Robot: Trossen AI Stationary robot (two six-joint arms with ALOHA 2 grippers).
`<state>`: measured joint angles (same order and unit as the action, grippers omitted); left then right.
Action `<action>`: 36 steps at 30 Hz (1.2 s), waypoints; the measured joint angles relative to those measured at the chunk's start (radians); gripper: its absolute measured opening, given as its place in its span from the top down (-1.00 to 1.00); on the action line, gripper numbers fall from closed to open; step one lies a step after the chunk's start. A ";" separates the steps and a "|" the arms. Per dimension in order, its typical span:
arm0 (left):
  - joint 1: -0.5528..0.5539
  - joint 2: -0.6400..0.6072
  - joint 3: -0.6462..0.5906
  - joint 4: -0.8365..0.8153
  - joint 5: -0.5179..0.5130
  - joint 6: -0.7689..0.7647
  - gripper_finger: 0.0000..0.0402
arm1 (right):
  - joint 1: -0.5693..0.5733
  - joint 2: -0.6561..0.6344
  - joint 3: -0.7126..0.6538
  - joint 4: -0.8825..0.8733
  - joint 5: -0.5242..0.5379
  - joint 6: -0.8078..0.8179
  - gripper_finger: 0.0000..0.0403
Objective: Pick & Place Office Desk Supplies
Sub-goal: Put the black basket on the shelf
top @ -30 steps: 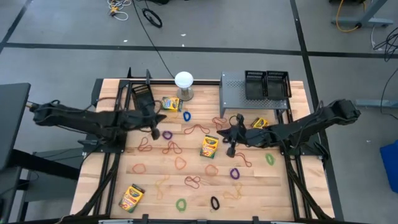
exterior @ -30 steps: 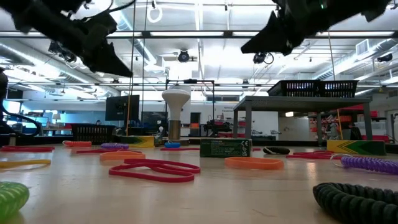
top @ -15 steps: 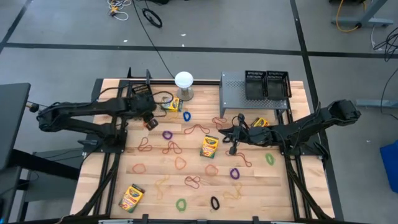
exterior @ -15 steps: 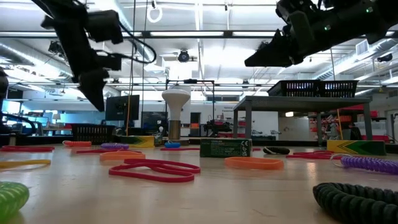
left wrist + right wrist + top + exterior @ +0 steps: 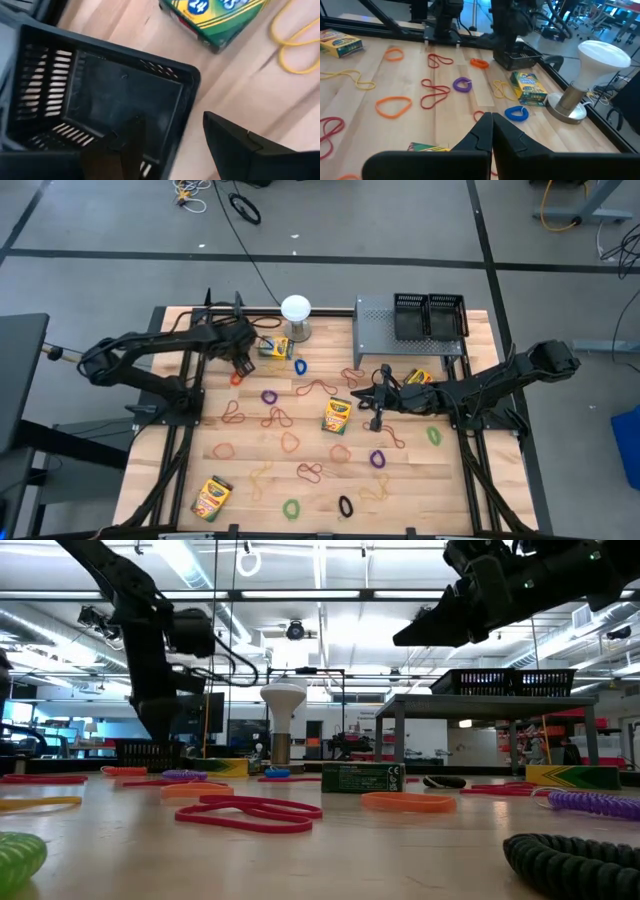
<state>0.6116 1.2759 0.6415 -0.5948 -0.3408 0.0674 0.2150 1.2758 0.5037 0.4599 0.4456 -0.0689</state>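
- We find the left gripper [image 5: 172, 145] over the back-left part of the table, directly above a black mesh bin [image 5: 105, 100]; its two fingers stand apart, closing, with the bin's wall between them.
- In the left wrist view one finger [image 5: 125, 145] lies over the bin's interior and the other [image 5: 240, 147] outside its corner, so the bin wall sits between them; we cannot tell whether either touches it.
- We see no item inside that bin; the floor that shows is bare dark plastic.
- Just beside the bin lies a yellow-and-green crayon box [image 5: 274, 346], with a thin yellow band [image 5: 295, 45] next to it on the wood.
- From above, the left arm reaches in from the left edge, its gripper [image 5: 240, 350] near the white globe lamp [image 5: 296, 316].
- The right gripper [image 5: 375, 395] hangs above the table's centre-right with its fingers clenched together, holding nothing.
- Near it rest a second crayon box [image 5: 337, 415] and a third crayon box [image 5: 416, 377] beside the grey riser [image 5: 375, 330].
- Two more mesh bins [image 5: 430, 315] sit side by side on top of the riser.
- A fourth crayon box [image 5: 211, 497] lies at the front-left corner.
- Rubber bands are scattered across the wooden table [image 5: 440, 480]: a purple band [image 5: 268, 396], an orange band [image 5: 291, 443], a green band [image 5: 291, 507], a black band [image 5: 346, 506].
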 joint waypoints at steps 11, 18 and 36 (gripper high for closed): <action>-0.052 0.033 0.012 -0.053 0.034 0.074 0.94 | 0.000 0.000 0.000 0.000 0.003 0.000 0.97; -0.252 -0.047 0.145 -0.280 0.093 -0.140 0.95 | 0.000 0.000 0.000 -0.001 0.003 0.000 0.97; -0.603 0.311 0.307 0.282 0.207 -0.487 0.95 | 0.000 0.000 0.000 -0.002 0.003 0.000 0.97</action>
<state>0.0087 1.5870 0.9480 -0.3129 -0.1342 -0.4192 0.2146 1.2758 0.5037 0.4583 0.4488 -0.0685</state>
